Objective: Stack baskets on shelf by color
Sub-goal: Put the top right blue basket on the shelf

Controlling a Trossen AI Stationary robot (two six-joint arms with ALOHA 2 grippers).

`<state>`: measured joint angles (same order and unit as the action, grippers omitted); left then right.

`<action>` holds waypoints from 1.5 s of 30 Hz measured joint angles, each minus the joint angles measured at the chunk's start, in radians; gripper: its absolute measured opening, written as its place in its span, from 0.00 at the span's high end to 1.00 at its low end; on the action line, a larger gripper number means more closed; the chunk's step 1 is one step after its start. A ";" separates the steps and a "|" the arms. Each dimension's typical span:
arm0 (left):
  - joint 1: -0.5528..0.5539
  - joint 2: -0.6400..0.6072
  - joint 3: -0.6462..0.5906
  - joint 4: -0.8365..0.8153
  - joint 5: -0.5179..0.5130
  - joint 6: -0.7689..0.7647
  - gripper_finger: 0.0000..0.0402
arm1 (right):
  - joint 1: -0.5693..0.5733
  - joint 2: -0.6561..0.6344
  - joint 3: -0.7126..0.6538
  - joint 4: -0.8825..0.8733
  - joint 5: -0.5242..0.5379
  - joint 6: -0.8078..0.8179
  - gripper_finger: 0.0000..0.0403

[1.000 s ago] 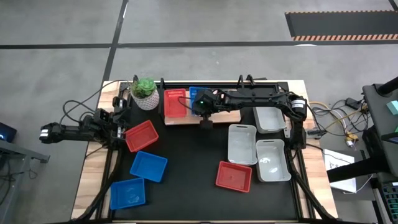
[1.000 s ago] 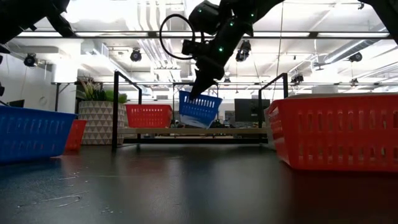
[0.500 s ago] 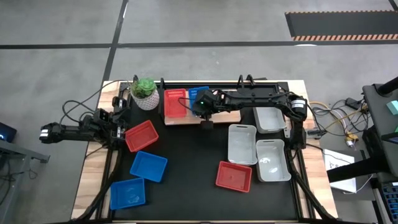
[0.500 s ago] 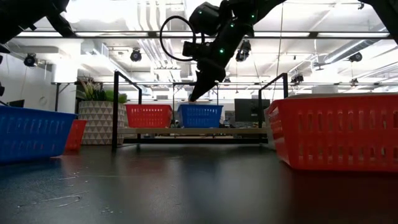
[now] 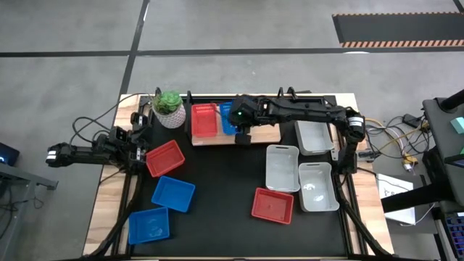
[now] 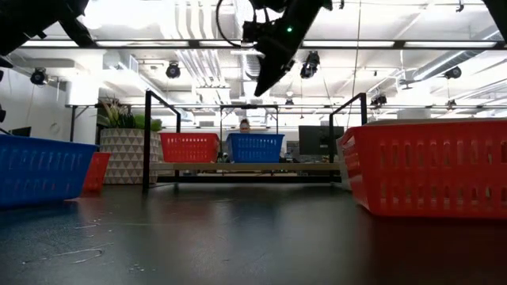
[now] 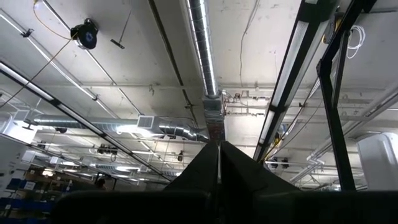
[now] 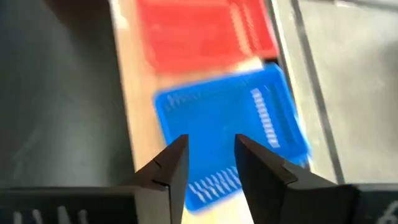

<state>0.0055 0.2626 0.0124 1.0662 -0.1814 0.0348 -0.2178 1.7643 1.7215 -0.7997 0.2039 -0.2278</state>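
On the shelf (image 5: 217,138) at the back of the table you've got two baskets sitting side by side: one red basket (image 5: 204,120) and one blue basket (image 5: 227,118) just beside it, both flat on the wood. The low view shows the same pair, red (image 6: 189,147) and blue (image 6: 255,147), level with each other.

Your right gripper (image 5: 243,138) hangs above the blue one, not touching it. In the right wrist view the fingers (image 8: 168,167) are parted with nothing between them, and the blue basket (image 8: 230,140) sits below them with the red one (image 8: 199,34) next to it.

Count for the rest of the table:
- Red: two more, so three total. One (image 5: 165,158) is near the left edge, tilted at an angle, and one (image 5: 273,205) is toward the front, right of center.
- Blue: two more, three total. Both are front left, one (image 5: 173,193) angled and one (image 5: 148,225) just in front of it.
- Whitish-grey: three, all on the right. One (image 5: 314,137) is at the back, and two are side by side in front of it (image 5: 283,167) (image 5: 319,186).

Your left gripper (image 5: 138,152) is parked at the left edge by the tilted red basket. Its wrist view points up at the ceiling and the fingers meet at the tips, so closed with nothing in it.

A potted plant (image 5: 169,107) stands at the shelf's left end.
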 joint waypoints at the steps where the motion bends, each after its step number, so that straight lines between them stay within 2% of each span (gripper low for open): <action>1: 0.000 0.003 0.000 -0.001 0.000 -0.001 1.00 | -0.005 -0.003 0.004 -0.026 0.014 0.004 0.73; 9: 0.000 0.011 -0.001 0.000 0.000 -0.003 1.00 | -0.064 -0.009 -0.060 -0.083 0.033 0.044 0.87; 18: 0.000 0.009 -0.001 0.000 0.000 -0.003 1.00 | -0.117 -0.005 -0.192 0.020 0.024 0.074 0.97; 21: 0.000 0.009 -0.001 0.000 0.000 -0.003 1.00 | -0.117 0.004 -0.217 0.072 0.014 0.074 0.98; 27: 0.000 0.009 0.000 0.001 0.000 -0.003 1.00 | -0.116 0.006 -0.263 0.199 -0.077 0.076 0.98; 34: 0.000 0.009 0.000 0.002 0.000 -0.002 1.00 | -0.114 0.000 -0.258 0.193 -0.074 0.074 0.98; 41: 0.000 0.009 -0.001 -0.001 -0.002 -0.002 1.00 | -0.107 -0.055 -0.238 0.096 -0.070 0.110 0.98; 45: 0.000 0.012 -0.001 -0.001 -0.003 -0.002 1.00 | -0.070 -0.102 -0.243 0.099 -0.070 0.124 0.98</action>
<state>0.0051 0.2748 0.0116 1.0655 -0.1841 0.0330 -0.2874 1.6621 1.4784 -0.7003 0.1337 -0.1036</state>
